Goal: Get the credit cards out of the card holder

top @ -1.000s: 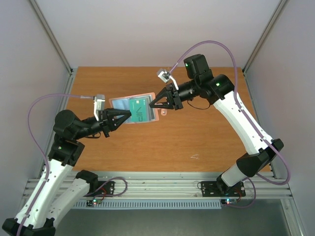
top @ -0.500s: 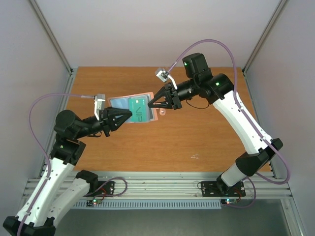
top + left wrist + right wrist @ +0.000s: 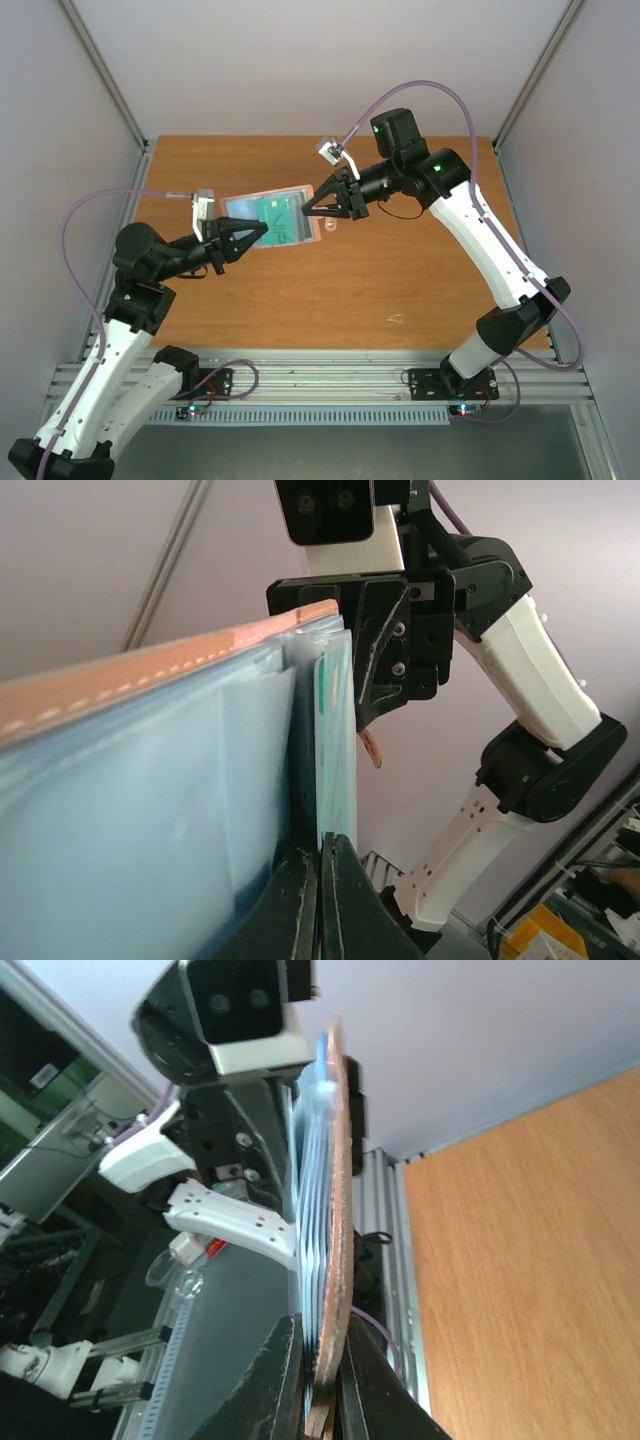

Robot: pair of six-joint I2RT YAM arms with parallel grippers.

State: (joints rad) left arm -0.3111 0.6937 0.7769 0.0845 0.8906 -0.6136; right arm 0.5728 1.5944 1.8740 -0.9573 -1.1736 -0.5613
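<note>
Change since a second ago is slight. The card holder (image 3: 243,209) has drifted a little toward the far side and tipped a touch more, its right end higher. Both arms have followed it without letting go.

The holder hangs open in the air over the left-centre of the wooden table (image 3: 420,280), stretched between the two pincers. The left gripper (image 3: 262,231) comes in from the near left. Its fingers are pressed almost together on the left edge of the teal card (image 3: 284,218), which stands partly out of a pale blue pocket. The right gripper (image 3: 304,211) comes in from the far right, its jaws clamped on the holder's right edge with only the thickness of the folded layers between them. A small pink tab (image 3: 333,226) dangles from that edge, just below the right fingertips.

Much is hard to read. The right wrist view shows the holder edge-on, a pink outer skin against a stack of pale blue sleeves, so nothing inside them can be told. The left wrist view is filled with blurred blue lining, and only the teal card's thin edge shows. No other card can be made out from above, but the lettering on the teal card reads 'VIP' there.
</note>
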